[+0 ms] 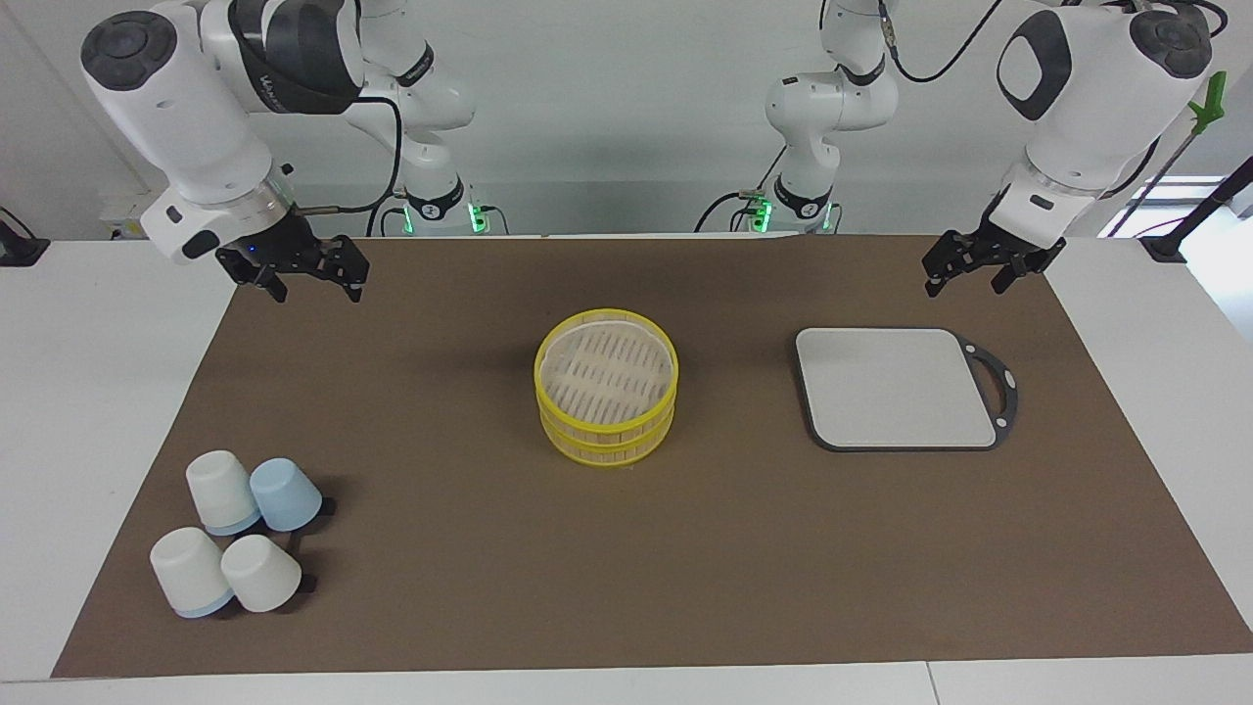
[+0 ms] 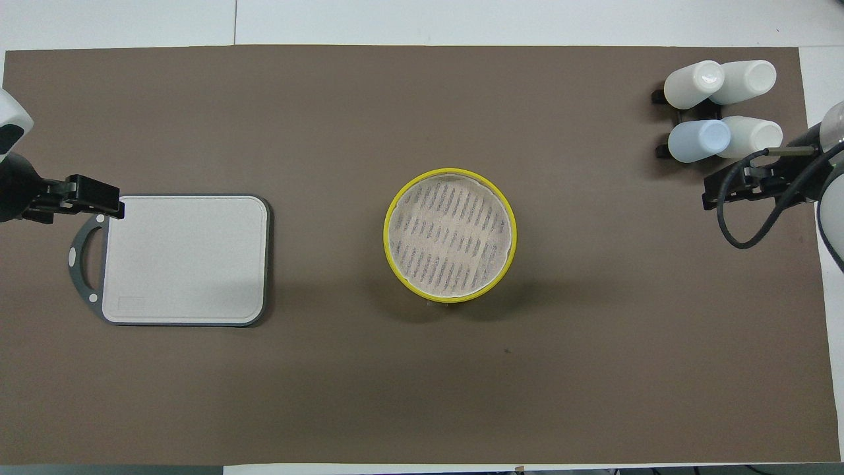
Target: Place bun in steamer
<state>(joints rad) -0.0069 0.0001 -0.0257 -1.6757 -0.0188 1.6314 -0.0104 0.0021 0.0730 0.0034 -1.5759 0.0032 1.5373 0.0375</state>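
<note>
The steamer point(image 1: 606, 399) stands in the middle of the brown mat, two stacked tiers with yellow rims. It also shows in the overhead view point(image 2: 450, 235), and its top slatted floor holds nothing. No bun shows in either view. My right gripper point(image 1: 308, 274) hangs open and empty above the mat's corner at the right arm's end; in the overhead view it point(image 2: 745, 188) is beside the cups. My left gripper point(image 1: 989, 266) hangs open and empty above the mat's edge at the left arm's end, by the grey board's handle in the overhead view point(image 2: 86, 198).
A grey rectangular board point(image 1: 896, 387) with a dark handle lies toward the left arm's end, also in the overhead view point(image 2: 184, 260). Several white and light-blue cups point(image 1: 235, 534) stand upside down, farther from the robots, at the right arm's end, and show in the overhead view point(image 2: 719, 109).
</note>
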